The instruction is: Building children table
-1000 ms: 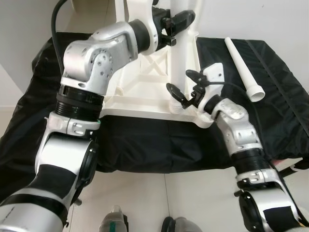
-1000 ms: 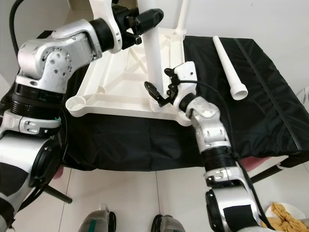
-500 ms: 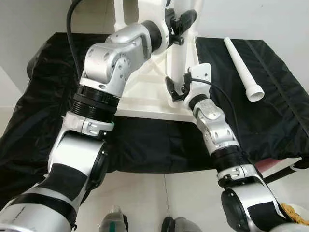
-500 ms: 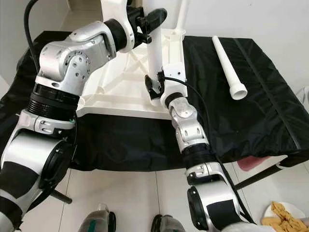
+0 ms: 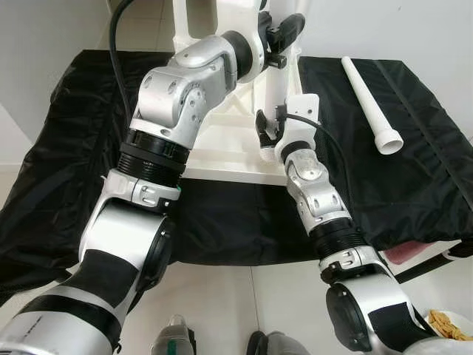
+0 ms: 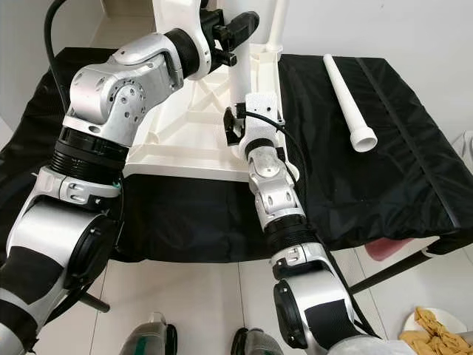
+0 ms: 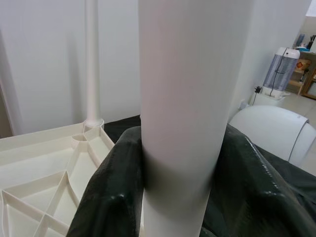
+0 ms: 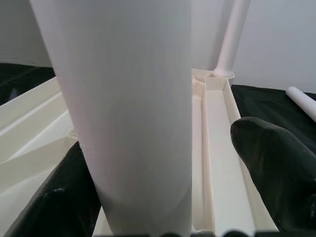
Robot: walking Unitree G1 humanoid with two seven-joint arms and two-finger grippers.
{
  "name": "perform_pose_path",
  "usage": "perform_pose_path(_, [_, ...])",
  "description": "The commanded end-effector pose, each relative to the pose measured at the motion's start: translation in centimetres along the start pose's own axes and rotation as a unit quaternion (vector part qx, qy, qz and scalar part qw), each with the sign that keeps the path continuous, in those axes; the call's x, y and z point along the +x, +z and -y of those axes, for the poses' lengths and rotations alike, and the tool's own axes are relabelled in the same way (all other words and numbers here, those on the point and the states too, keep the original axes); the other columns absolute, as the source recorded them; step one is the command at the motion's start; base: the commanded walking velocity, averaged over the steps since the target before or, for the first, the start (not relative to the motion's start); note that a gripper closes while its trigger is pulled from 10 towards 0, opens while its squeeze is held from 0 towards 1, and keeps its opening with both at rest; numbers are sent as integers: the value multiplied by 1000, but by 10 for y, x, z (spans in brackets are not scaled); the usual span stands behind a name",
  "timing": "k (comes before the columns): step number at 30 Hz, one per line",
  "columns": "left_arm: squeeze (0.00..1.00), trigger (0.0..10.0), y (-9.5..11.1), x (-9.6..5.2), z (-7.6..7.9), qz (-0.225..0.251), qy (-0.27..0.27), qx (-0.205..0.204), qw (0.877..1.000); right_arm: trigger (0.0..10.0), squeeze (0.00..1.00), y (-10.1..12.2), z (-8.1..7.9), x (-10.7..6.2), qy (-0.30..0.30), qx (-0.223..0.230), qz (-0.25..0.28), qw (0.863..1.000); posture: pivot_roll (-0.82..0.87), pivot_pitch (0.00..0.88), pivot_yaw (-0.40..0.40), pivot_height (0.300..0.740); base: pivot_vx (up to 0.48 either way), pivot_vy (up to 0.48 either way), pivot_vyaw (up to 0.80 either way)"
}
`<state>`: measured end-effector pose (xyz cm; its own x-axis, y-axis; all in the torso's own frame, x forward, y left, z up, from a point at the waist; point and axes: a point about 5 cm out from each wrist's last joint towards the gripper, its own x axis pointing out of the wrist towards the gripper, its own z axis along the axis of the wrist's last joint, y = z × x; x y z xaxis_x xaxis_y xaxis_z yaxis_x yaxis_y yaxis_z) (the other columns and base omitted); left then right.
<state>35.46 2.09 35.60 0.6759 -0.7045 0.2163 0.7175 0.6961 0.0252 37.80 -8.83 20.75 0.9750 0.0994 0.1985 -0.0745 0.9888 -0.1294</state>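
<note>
Head views: your left gripper (image 6: 235, 28) is clamping the upright leg (image 6: 242, 70) high up, above the upturned tabletop (image 6: 177, 126) on the black cloth (image 6: 384, 133).

Left wrist: both fingers (image 7: 106, 197) are pressing the leg.

Right wrist: your right gripper (image 8: 163, 197) is straddling the leg's base, one finger (image 8: 276, 163) well off it.

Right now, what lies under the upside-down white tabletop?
A black cloth lies spread beneath the tabletop, with a loose table leg on it. What supports the cloth is covered.
</note>
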Motion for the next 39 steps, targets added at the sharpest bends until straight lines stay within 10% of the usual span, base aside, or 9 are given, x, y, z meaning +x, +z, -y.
perform_pose_path(1, [0, 10000, 5, 3, 4, 3, 1, 14, 1000, 10000, 0, 0, -1, 1, -1, -6, 1, 1000, 86, 40, -25, 740, 0, 0, 0])
perform_pose_path(11, [0, 10000, 9, 5, 10, 6, -5, 19, 1000, 10000, 0, -2, 2, 5, -15, -24, -1, 1000, 89, 35, -29, 740, 0, 0, 0])
perform_pose_path(13, [0, 10000, 10, 5, 11, 8, -7, 20, 1000, 3843, 0, -2, 1, 6, -12, -27, -1, 1000, 91, 34, -29, 740, 0, 0, 0])
perform_pose_path(17, [0, 10000, 11, 5, 12, 8, -7, 22, 1000, 0, 0, -2, 0, 6, -10, -30, 0, 999, 95, 34, -28, 740, 0, 0, 0])
perform_pose_path(30, [0, 10000, 13, 5, 14, 12, -9, 33, 999, 0, 0, -4, -2, 6, -9, -38, 2, 999, 103, 36, -27, 740, 0, 0, 0])
perform_pose_path(32, [0, 10000, 15, 4, 15, 22, -15, 39, 999, 2549, 0, -4, -1, 6, -11, -39, 1, 999, 103, 36, -26, 740, 0, 0, 0])
perform_pose_path(33, [0, 10000, 16, 4, 17, 31, -24, 37, 999, 7922, 0, -5, -1, 6, -10, -38, -1, 999, 103, 36, -26, 740, 0, 0, 0])
perform_pose_path(34, [1000, 10000, 16, 3, 18, 35, -37, 16, 999, 10000, 0, -5, -1, 6, -7, -29, -3, 1000, 103, 36, -24, 740, 0, 0, 0])
perform_pose_path(39, [1000, 10000, 18, 1, 20, 42, -63, -15, 997, 10000, 0, -3, 1, 7, -6, -17, 2, 1000, 101, 35, -22, 740, 0, 0, 0])
